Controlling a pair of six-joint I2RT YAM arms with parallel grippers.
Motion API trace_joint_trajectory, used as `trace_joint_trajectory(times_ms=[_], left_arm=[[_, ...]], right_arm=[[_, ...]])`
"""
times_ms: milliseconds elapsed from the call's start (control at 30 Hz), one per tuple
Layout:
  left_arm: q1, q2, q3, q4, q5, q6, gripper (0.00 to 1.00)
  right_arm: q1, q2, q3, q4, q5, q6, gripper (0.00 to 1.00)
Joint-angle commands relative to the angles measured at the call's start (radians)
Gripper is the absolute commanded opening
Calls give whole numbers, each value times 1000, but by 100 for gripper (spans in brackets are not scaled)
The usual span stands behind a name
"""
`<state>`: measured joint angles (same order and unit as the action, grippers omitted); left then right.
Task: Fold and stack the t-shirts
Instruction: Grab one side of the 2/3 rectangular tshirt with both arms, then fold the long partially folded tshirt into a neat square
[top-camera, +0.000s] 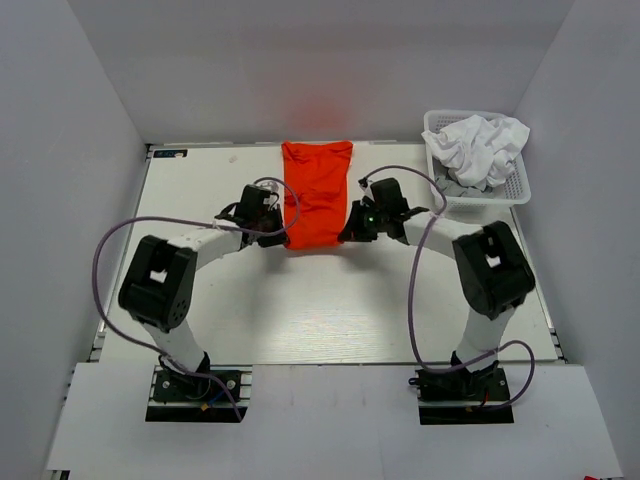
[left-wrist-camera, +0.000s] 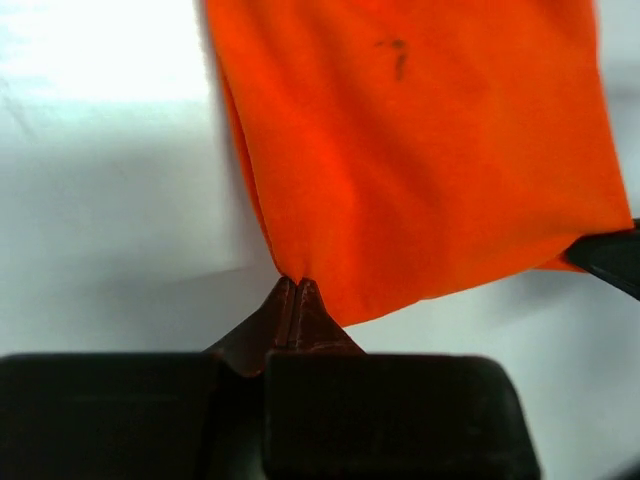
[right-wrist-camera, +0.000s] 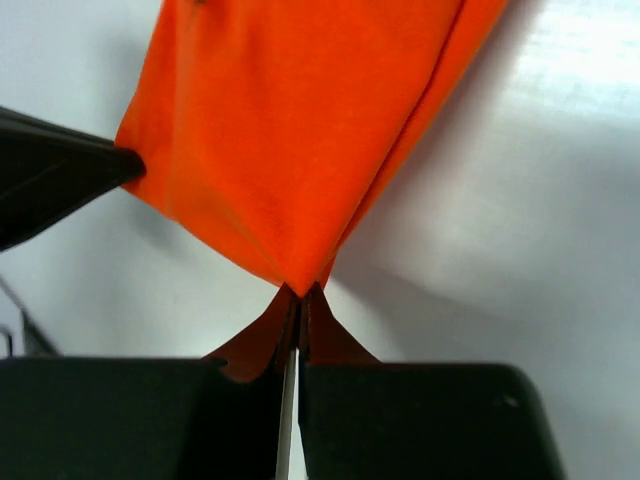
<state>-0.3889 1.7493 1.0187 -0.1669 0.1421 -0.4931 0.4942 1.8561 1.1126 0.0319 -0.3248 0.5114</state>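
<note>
Corners of the orange-red t-shirt (top-camera: 318, 195), the two nearest the arm bases, are each pinched: left gripper (left-wrist-camera: 298, 285) clamped tight on one, right gripper (right-wrist-camera: 300, 292) clamped tight on the other. Only a little cloth sits inside each pinch. The shirt lies as a narrow strip at the far middle of the table (top-camera: 330, 300). White t-shirts (top-camera: 480, 145) lie crumpled in the basket (top-camera: 490, 200), count unclear.

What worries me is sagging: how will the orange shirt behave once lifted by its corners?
Probably floppy: the orange shirt gathers toward the left claw and right claw, so its middle should droop. Likely light: small pinches hold it.
</note>
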Motion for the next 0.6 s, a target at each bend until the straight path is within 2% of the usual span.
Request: trace_joint_trajectory(times_ms=[0,200,267,333,400,567], left_arm=[[-25,-163,-35,-124,88,-15,0],[-80,-454,-104,-261,146,-91,0],[-91,-525,-104,-311,136,-91,0],[-91,-607,-104,-332,242,-81,0],[-100,-643,-104,-332,281,-81,0],[-100,-703,-94,-388,281,-101,0]], right_arm=[[10,-174,-42,-192,-95,-37,0],[41,-360,-25,-522,-138,-172,0],[44,-419,-22,-561,-184,-203,0],[41,-489,-33,-569,-218,-188,0],[41,-517,-31,-587,-269,-208,0],[40,-627,-57,-580,-327,-194,0]])
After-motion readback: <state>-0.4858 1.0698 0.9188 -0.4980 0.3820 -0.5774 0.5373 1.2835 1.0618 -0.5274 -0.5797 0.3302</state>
